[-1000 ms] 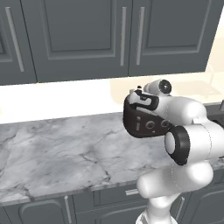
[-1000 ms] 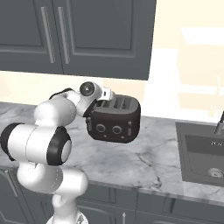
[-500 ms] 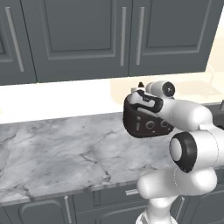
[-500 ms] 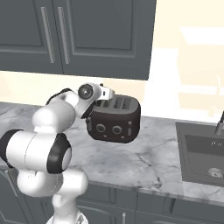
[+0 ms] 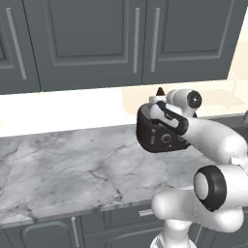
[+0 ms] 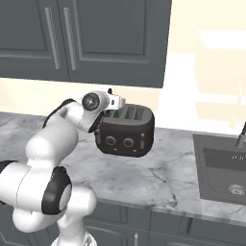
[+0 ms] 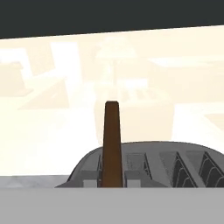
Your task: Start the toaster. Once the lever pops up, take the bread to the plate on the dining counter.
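While the claw (image 7: 112,181) pinches the upright bread (image 7: 112,140), it sits just above the toaster (image 6: 126,130) on the marble worktop (image 5: 63,169).

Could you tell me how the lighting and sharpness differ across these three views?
Hand view: background washed out pale, bread and toaster sharp. Left base view: cabinets evenly lit, wall below them glaring white. Right base view: bright hazy wall beyond the sink.

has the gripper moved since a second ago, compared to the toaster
Yes. In the right base view the gripper is a little further left than before, at the left end of the toaster top, and the toaster has not shifted on the counter.
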